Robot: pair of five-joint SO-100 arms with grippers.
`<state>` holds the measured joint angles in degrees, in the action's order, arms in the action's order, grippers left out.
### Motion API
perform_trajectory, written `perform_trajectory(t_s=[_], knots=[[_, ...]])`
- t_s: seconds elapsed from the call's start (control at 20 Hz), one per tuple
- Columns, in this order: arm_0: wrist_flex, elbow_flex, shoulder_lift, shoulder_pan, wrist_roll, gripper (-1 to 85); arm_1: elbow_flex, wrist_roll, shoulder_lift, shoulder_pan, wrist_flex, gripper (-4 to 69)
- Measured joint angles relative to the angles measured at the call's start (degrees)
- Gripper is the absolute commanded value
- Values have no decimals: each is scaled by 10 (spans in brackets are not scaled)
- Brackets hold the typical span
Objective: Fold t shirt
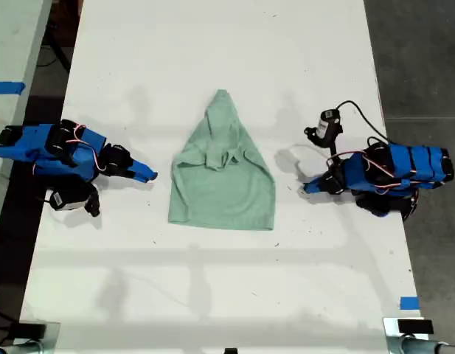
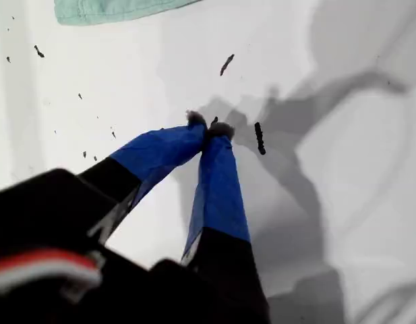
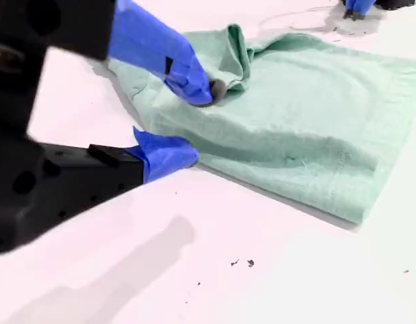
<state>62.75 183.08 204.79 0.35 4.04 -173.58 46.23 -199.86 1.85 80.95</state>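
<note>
The pale mint-green t shirt (image 1: 223, 181) lies in the middle of the white table (image 1: 212, 295), its upper part gathered into a narrow bunch and its hem straight toward the near edge. My second gripper (image 1: 144, 175) (image 3: 194, 123), at the exterior view's left, is open with nothing between its fingers, close beside the t shirt (image 3: 302, 115). My first gripper (image 1: 307, 188) (image 2: 208, 125), at the exterior view's right, is shut on nothing, its tips low over the bare table. Only a corner of the t shirt (image 2: 106, 10) shows ahead of it.
A small camera on a black cable (image 1: 329, 127) stands by the arm at the exterior view's right. A blue tape mark (image 1: 408, 302) sits near the table's front corner on that side. Dark floor borders the table on both sides. Small dark specks (image 2: 226, 64) dot the tabletop.
</note>
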Motion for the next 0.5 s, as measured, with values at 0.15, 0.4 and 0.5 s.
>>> perform_trajectory(t_s=[0.15,0.4,0.5], knots=[[0,0,0,23,0,111,0,0,0,0,0,19],[0,0,0,19,0,111,0,0,0,0,0,19],[0,0,0,23,0,111,0,0,0,0,0,19]])
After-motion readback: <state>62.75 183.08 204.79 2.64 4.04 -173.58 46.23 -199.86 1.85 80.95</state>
